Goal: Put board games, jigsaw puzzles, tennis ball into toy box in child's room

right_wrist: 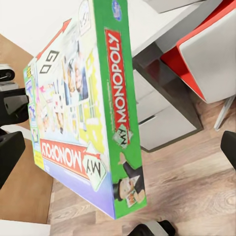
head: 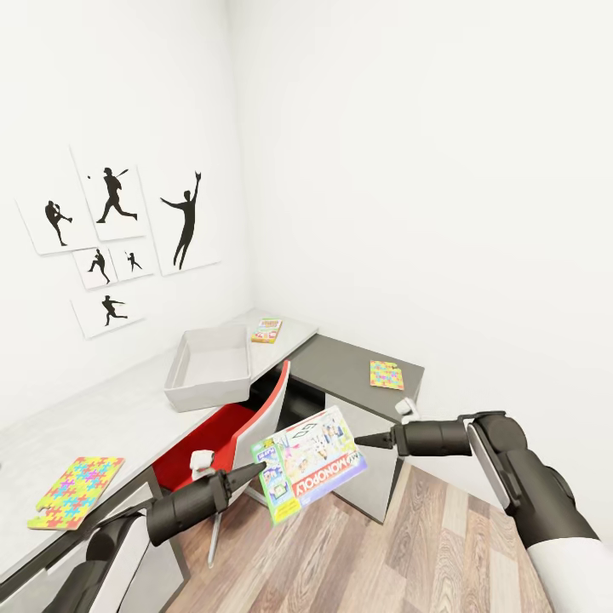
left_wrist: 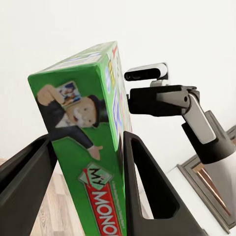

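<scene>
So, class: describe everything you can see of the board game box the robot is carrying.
The board game box is a flat rectangular carton with green edges and a busy colour-printed lid reading "My Monopoly", with a top-hatted cartoon man on one edge. It looks like glossy cardboard, closed and undamaged. It hangs tilted in the air over the wood floor, in front of the red chair and the desk. The left gripper's fingers clamp its thin sides; the right gripper sits at its far edge.

A child's room in a home, baseball silhouette posters (head: 111, 243) hanging on white wall, jigsaw puzzles (head: 77, 491) lying on the table (head: 128, 409), wood-plank floor (head: 434, 545) showing.
</scene>
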Motion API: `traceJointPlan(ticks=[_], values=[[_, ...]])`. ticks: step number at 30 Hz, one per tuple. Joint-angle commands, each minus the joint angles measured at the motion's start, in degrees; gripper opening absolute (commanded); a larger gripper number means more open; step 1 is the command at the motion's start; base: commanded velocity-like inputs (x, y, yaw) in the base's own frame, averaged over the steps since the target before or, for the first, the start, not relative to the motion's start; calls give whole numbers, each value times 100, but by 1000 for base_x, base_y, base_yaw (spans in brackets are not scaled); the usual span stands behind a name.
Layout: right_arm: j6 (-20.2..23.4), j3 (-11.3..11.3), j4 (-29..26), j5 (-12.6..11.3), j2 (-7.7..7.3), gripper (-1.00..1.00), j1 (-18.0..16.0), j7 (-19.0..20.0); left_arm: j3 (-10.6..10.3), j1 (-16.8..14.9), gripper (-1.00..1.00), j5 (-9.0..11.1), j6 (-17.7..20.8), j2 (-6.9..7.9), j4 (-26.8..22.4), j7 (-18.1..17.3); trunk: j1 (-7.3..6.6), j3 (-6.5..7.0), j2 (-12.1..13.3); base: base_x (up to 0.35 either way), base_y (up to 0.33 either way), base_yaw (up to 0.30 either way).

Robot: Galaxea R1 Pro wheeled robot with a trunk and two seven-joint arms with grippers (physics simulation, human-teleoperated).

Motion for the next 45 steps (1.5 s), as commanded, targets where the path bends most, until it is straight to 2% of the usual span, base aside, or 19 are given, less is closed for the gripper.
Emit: traceJointPlan(ticks=[1,11,16,20,28,41,42,45], values=[[48,11,10,-42,-4,100,-4,-12,-1,-3,-100,33,43,-1,0,-4,3,-7,-8,0,0,0],[48,15,88,-49,8,100,-4,13,-54,-3,-100,27,37,-6,3,-1,3,-7,-8,0,0,0],[48,16,109,-48,79,100,-7,21,-289,-8,-100,3,36,-4,10,17,3,-7,-8,0,0,0],[48,16,114,-45,112,100,-6,22,-364,-11,-100,-5,36,-2,14,28,3,-7,-8,0,0,0],[48,21,127,-34,193,100,-5,17,-423,-18,-100,-13,36,-6,21,42,3,-7,-8,0,0,0],[48,80,229,-24,229,100,-6,16,-450,-22,-100,-18,36,-8,20,48,3,-7,-8,0,0,0],[48,115,237,-24,230,-100,-6,16,-451,-22,-100,-18,36,-8,20,48,3,-7,-8,0,0,0],[48,219,276,-24,234,-100,-6,15,-452,-23,-100,-17,36,-5,19,45,3,-7,-8,0,0,0]])
